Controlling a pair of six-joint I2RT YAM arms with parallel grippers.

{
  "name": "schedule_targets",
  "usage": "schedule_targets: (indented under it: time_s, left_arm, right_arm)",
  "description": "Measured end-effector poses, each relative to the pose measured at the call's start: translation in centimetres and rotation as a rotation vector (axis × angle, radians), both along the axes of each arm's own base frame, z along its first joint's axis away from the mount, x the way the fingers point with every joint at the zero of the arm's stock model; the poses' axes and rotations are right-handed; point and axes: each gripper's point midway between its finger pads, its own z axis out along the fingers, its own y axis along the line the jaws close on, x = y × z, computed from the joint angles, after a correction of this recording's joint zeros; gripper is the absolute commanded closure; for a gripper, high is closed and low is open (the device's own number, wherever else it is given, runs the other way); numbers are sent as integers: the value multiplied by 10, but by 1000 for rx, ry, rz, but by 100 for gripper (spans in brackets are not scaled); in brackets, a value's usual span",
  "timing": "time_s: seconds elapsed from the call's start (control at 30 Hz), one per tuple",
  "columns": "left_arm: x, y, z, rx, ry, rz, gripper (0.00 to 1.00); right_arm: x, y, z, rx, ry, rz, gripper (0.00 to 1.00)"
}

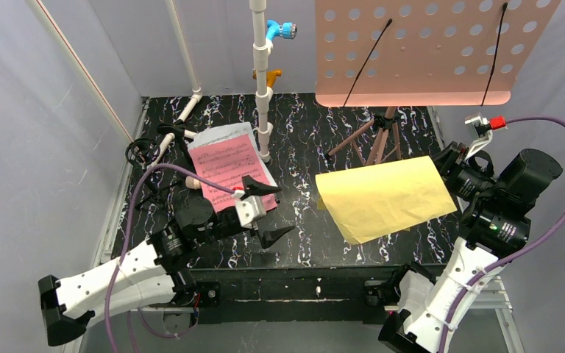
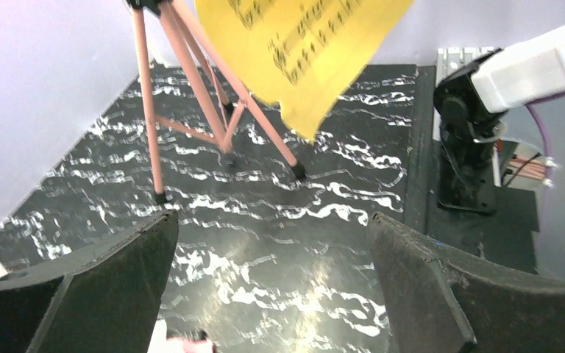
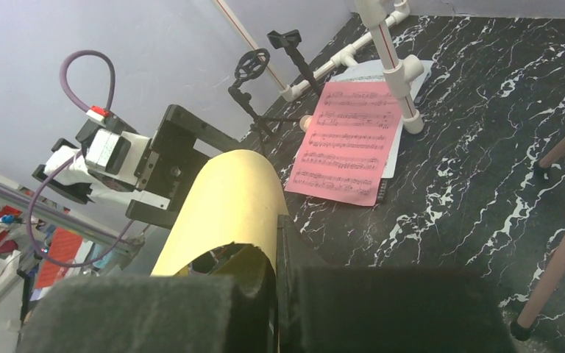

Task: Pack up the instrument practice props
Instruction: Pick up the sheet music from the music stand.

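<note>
My right gripper (image 1: 447, 180) is shut on the right edge of a yellow sheet-music page (image 1: 382, 195), which hangs curved above the table; in the right wrist view the page (image 3: 221, 206) bows out from the closed jaws (image 3: 278, 294). The pink music stand's punched desk (image 1: 430, 48) and tripod legs (image 1: 375, 140) stand behind it. A pink page (image 1: 224, 168) lies on a white page (image 1: 217, 134) at the left, with a beige tube end (image 1: 191, 182) at its edge. My left gripper (image 1: 281, 209) hovers open and empty beside the pink page, facing the tripod (image 2: 191, 59).
A white pipe frame (image 1: 263, 81) with blue and orange fittings stands at the back centre, its foot by the pages. Black clip-like hardware (image 1: 147, 147) lies at the far left. Grey walls close in on three sides. The right arm's base (image 2: 471, 147) sits at the table edge.
</note>
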Motion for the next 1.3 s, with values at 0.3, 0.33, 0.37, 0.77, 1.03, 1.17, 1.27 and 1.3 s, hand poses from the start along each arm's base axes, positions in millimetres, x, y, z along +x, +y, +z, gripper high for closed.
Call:
schedule_targets:
  time_s: [0.3, 0.33, 0.37, 0.77, 1.03, 1.17, 1.27, 1.3]
  left_arm:
    - [25, -55, 52, -35, -154, -11, 0]
    - [26, -59, 59, -49, -168, -13, 0]
    - [26, -62, 65, -63, -180, -14, 2]
    - [12, -95, 95, -166, -172, -113, 84]
    - [3, -102, 91, -196, -65, -157, 100]
    - [1, -89, 91, -251, 50, -123, 100]
    - [-2, -77, 90, -303, 159, -92, 100]
    - [-2, -75, 91, -313, 181, -85, 100]
  right_arm:
    - [-1, 0, -5, 14, 23, 0, 99]
    - [0, 0, -5, 16, 25, 0, 99]
    - [0, 0, -6, 17, 26, 0, 99]
    - [0, 0, -8, 22, 35, 0, 99]
    - [0, 0, -13, 28, 44, 0, 80]
    - [0, 0, -17, 32, 50, 0, 14]
    - [0, 0, -21, 32, 51, 0, 2]
    - [0, 0, -22, 26, 43, 1, 2]
